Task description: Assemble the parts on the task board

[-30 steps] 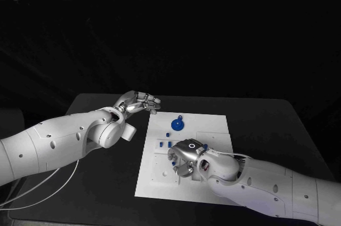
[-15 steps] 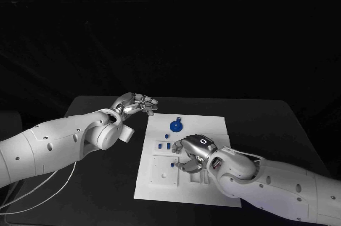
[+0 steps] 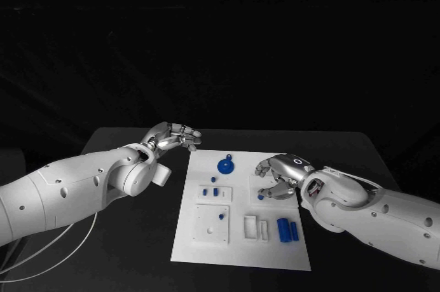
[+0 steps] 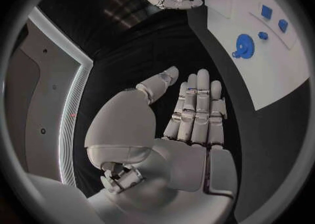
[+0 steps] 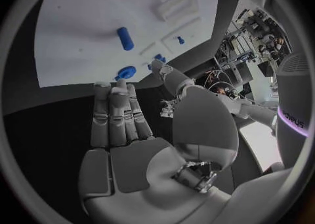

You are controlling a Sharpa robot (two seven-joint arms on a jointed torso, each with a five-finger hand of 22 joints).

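Observation:
The white task board (image 3: 240, 241) lies in the middle of the table. A round blue part (image 3: 226, 164) sits near its far edge, small blue parts (image 3: 213, 191) stand in a left-side plate, and two blue cylinders (image 3: 286, 229) lie at the near right. My right hand (image 3: 280, 173) hovers over the board's right side, fingers spread and holding nothing; a small blue piece (image 3: 261, 196) lies just below its fingertips. In the right wrist view its fingers (image 5: 115, 114) stretch straight toward the board (image 5: 79, 30). My left hand (image 3: 174, 137) floats off the board's far left corner, fingers (image 4: 197, 108) straight and holding nothing.
White blocks (image 3: 255, 227) stand beside the two cylinders, and a white square plate (image 3: 212, 224) covers the board's near left. Black table (image 3: 344, 152) surrounds the board. A white cable (image 3: 64, 241) trails under my left arm.
My right hand has risen from the board's near middle and moved to the far right, uncovering the two blue cylinders and white blocks. The left hand has barely moved.

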